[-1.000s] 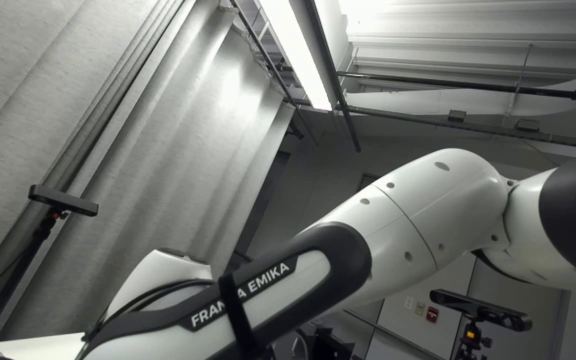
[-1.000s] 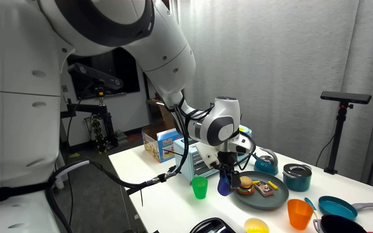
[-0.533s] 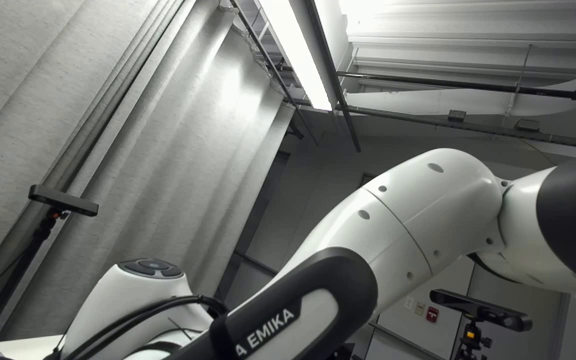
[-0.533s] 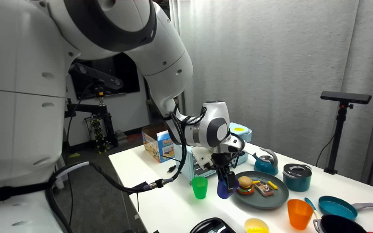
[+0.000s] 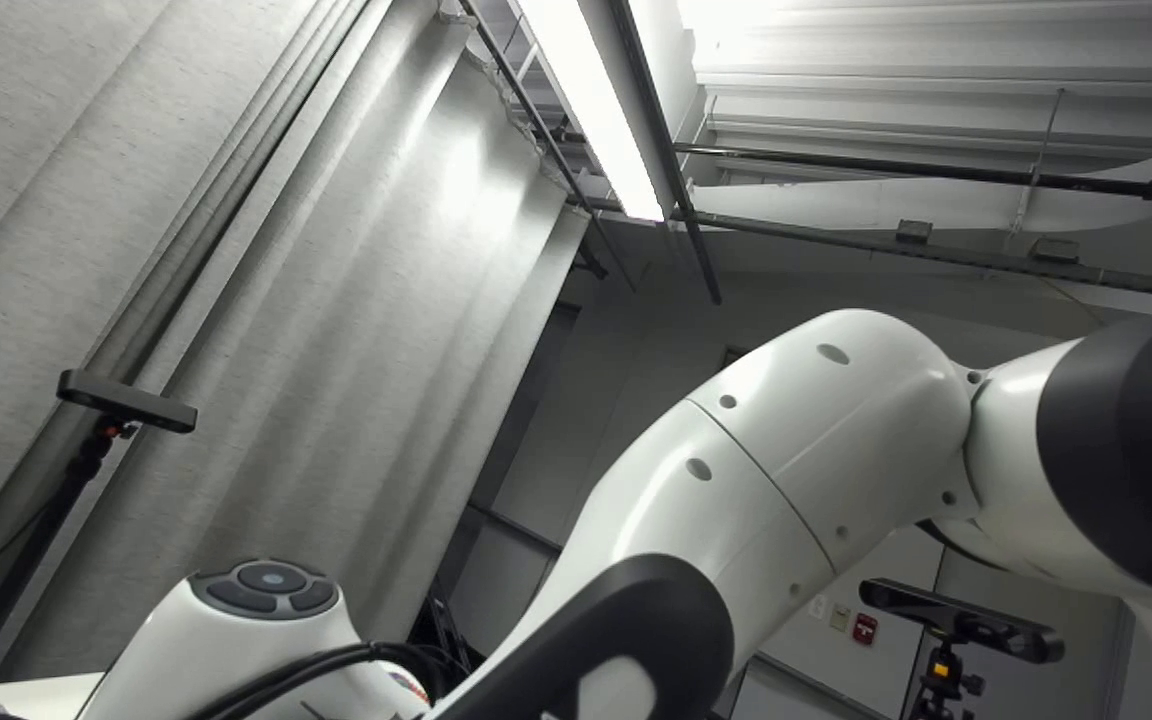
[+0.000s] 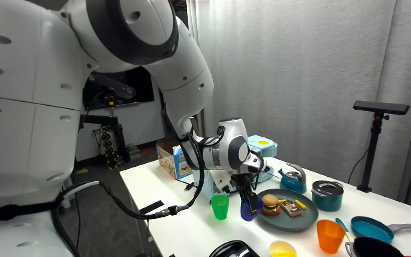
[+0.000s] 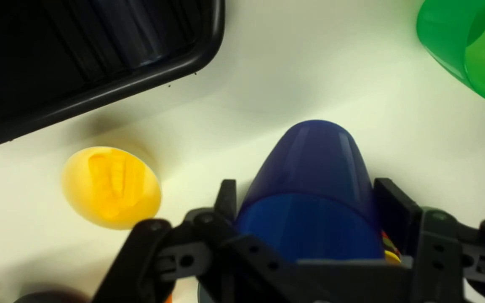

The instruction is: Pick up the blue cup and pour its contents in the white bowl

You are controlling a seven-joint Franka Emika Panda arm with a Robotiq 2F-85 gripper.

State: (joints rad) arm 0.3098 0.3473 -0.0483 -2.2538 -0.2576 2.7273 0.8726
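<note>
The blue cup (image 7: 314, 168) sits between the fingers (image 7: 394, 202) in the wrist view, its mouth facing the camera. My gripper (image 6: 251, 201) is shut on the blue cup (image 6: 245, 211) in an exterior view, with the hand slanting down to it. Whether the cup's base touches the table cannot be told. Part of its mouth lies behind the gripper, and I see no contents. A small pale vessel (image 7: 74, 181) with bright yellow pieces inside stands left of the cup; whether it is the white bowl I cannot tell. It also shows near the bottom of an exterior view (image 6: 277, 246).
A green cup (image 6: 220, 207) stands to the left of the blue cup, and a black tray (image 7: 192, 63) lies near the pale vessel. Right behind the grip is a grey plate (image 6: 287, 225) with toy food. An orange cup (image 6: 329, 235), kettle (image 6: 294, 182) and pots stand further right.
In an exterior view the wrist has sunk and shifted left, so the gripper slants more. The blue cup has moved slightly down and right, still gripped.
</note>
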